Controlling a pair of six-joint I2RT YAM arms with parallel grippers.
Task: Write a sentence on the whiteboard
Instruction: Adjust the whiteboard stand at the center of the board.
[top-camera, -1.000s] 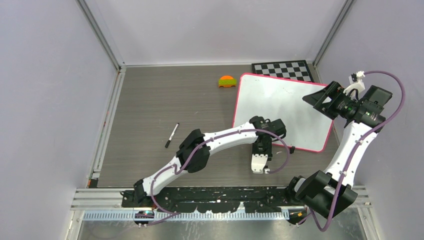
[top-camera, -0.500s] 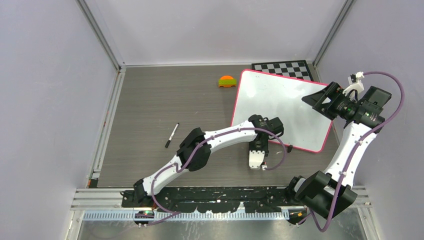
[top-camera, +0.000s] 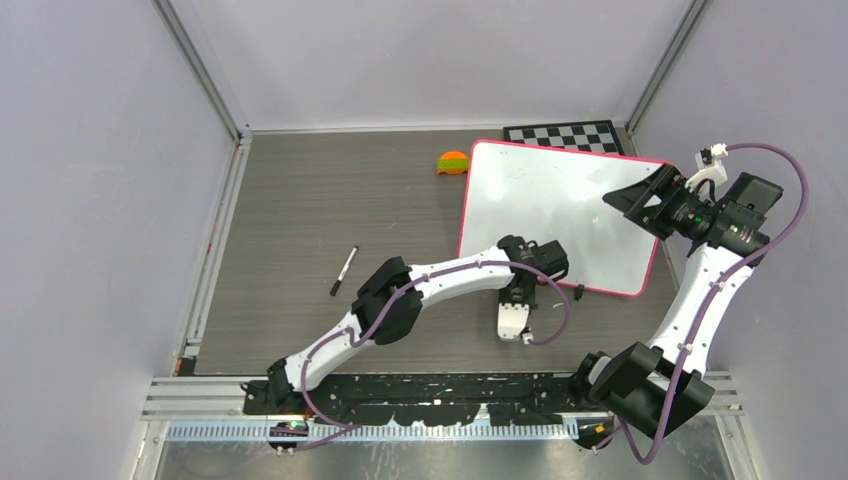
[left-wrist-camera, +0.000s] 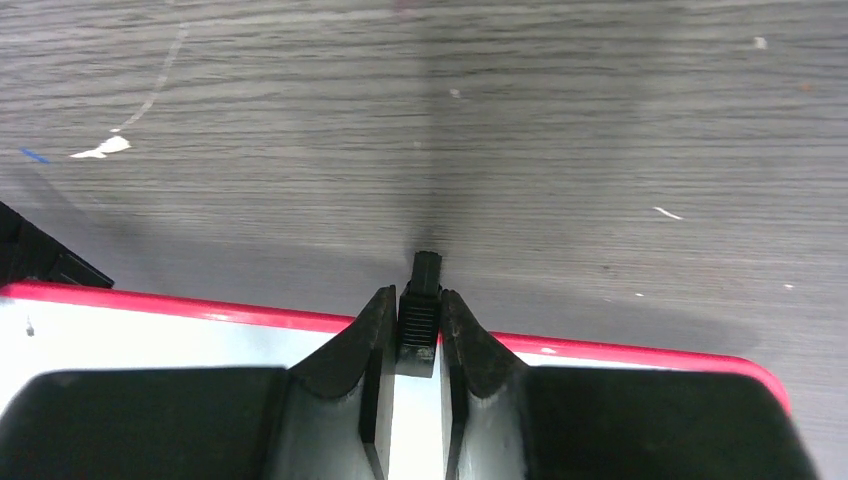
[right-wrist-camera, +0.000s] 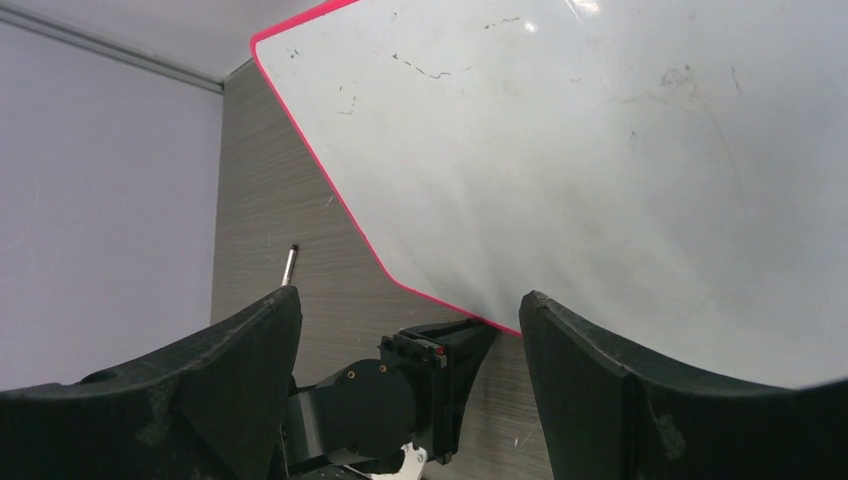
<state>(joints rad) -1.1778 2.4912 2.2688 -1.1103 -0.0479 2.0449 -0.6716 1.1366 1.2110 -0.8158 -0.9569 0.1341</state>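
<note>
A small black clip (left-wrist-camera: 426, 266) on the whiteboard's (top-camera: 560, 205) near edge is pinched tight by the left gripper (left-wrist-camera: 418, 300). The board is laid on the table (top-camera: 320, 200). Farther back, the right gripper (right-wrist-camera: 410, 305) is held wide apart above its right side.

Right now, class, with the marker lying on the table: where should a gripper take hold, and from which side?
Probably mid-barrel, from straight above. The marker lies flat and slanted on the table, nothing touching it, so jaws set across its thin width can close on both long sides.
</note>
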